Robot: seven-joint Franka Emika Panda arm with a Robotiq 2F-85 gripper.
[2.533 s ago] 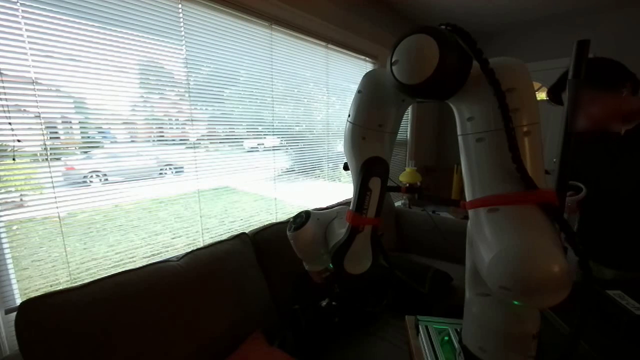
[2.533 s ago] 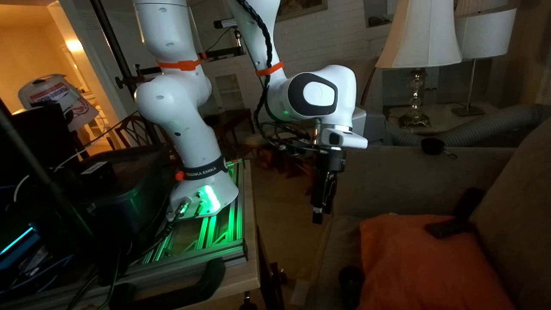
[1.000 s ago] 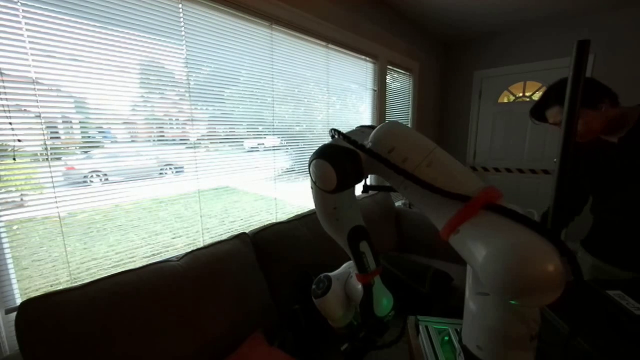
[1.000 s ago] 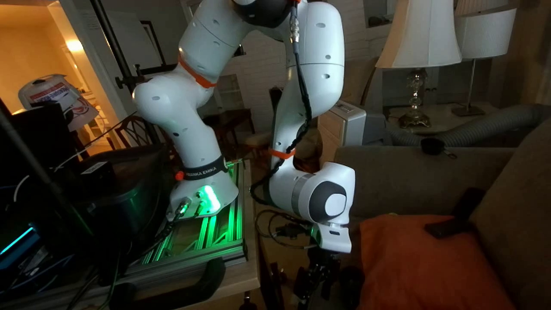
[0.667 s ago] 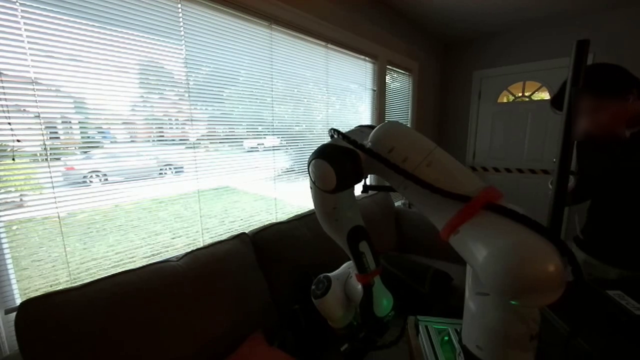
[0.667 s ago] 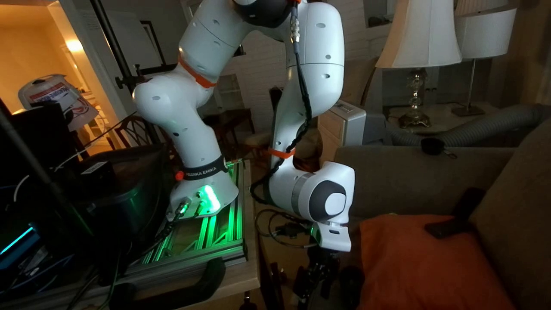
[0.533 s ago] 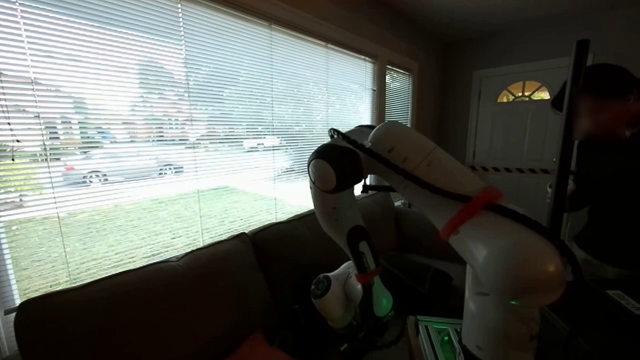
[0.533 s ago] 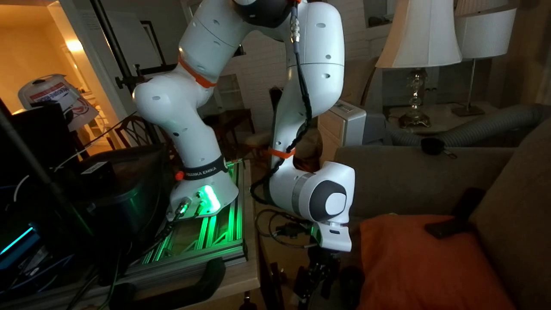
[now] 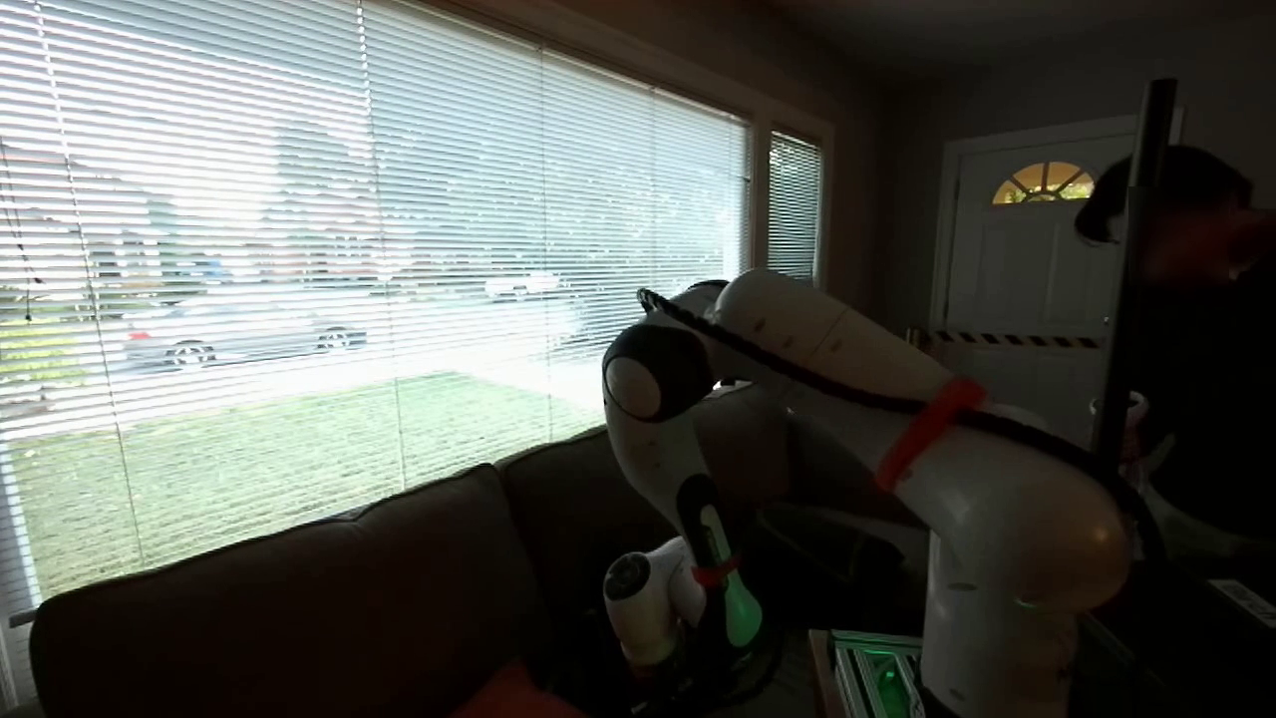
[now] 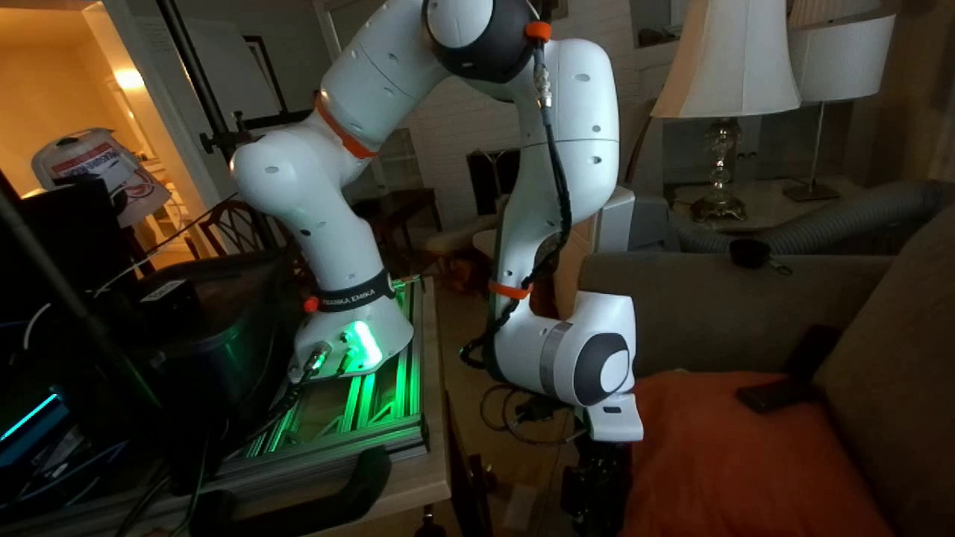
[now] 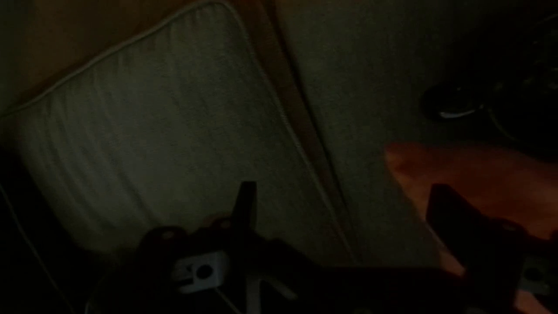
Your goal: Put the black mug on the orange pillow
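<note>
In the wrist view the black mug (image 11: 529, 93) shows as a dark glossy shape at the upper right, cut off by the picture edge, with a rounded part like a handle. It sits on the sofa seat beside a corner of the orange pillow (image 11: 488, 183). My gripper (image 11: 344, 185) stands open, with only sofa cushion visible in the gap. Its right-hand finger (image 11: 453, 218) overlaps the pillow in this view; the mug is apart from both fingers. In an exterior view the gripper (image 10: 597, 492) hangs low at the pillow's (image 10: 746, 470) left edge, and the mug cannot be made out behind it.
A black remote-like object (image 10: 776, 394) lies on the pillow. The sofa armrest (image 10: 671, 306) carries a small black object (image 10: 750, 253). A seam divides two seat cushions (image 11: 165, 131). The robot's table (image 10: 418, 481) stands beside the sofa. A person (image 9: 1211, 399) is at the right.
Over the last few seconds the arm came down to sofa height. Since half a second ago the gripper has shifted right in an exterior view, now covering the spot where the mug showed.
</note>
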